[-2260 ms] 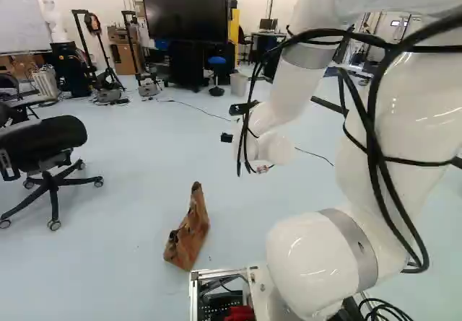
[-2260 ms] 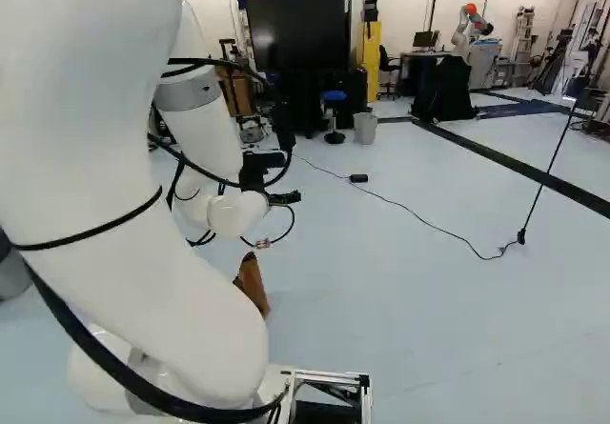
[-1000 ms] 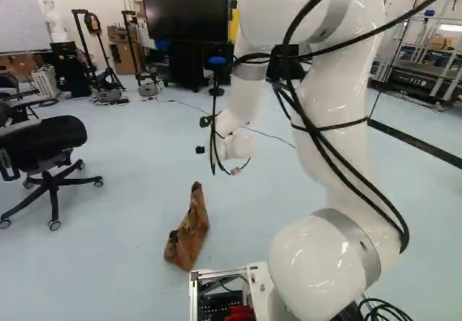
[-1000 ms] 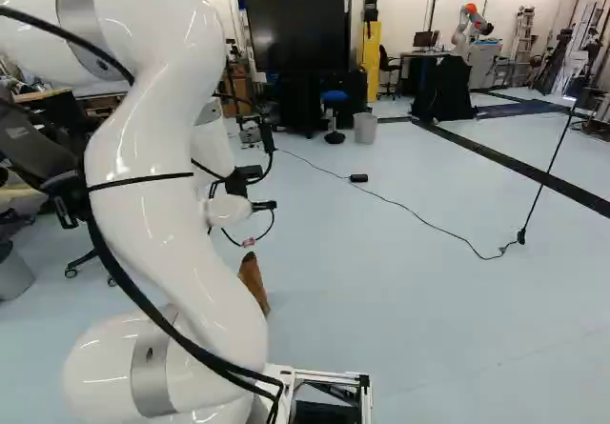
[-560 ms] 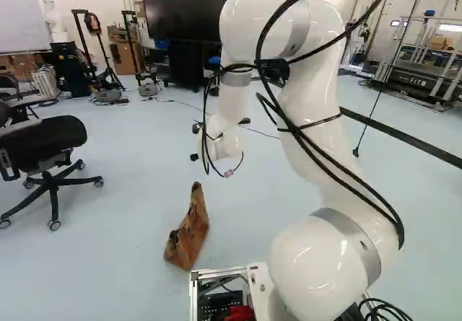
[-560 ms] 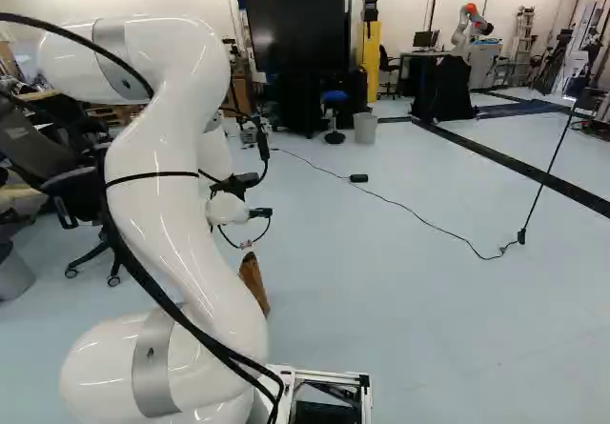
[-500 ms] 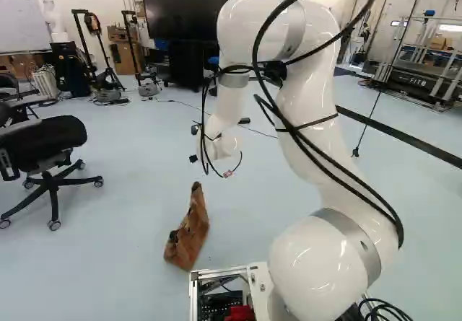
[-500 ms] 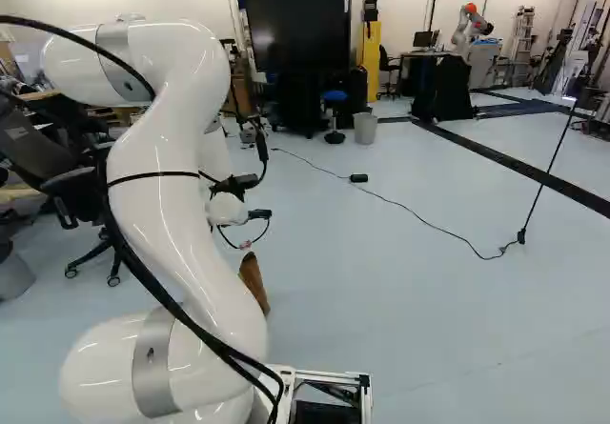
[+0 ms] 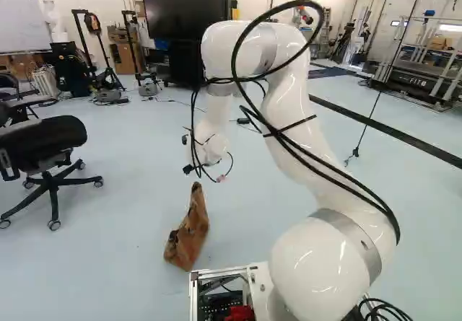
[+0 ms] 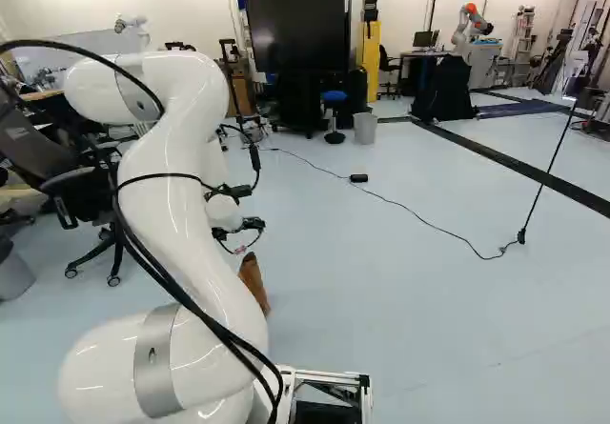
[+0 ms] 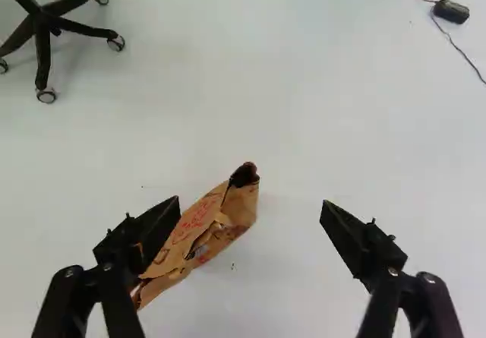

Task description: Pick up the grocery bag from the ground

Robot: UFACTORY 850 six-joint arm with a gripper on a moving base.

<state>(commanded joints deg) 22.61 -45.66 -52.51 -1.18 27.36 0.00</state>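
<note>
We hold our gripper (image 9: 190,169) with jaws wide apart above the pale, glossy floor (image 11: 304,110), where the brown paper bag (image 11: 220,224) lies crumpled, partly hidden by one finger. Around us stand a black wheeled chair (image 9: 50,137) and, farther off, a large dark screen (image 10: 297,26).

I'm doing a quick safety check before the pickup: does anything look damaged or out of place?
The brown paper bag looks crumpled and creased, unlike a neatly standing grocery bag. Farther ahead, a thin cable trails loosely across the floor, possibly a snag if the base drives.
</note>
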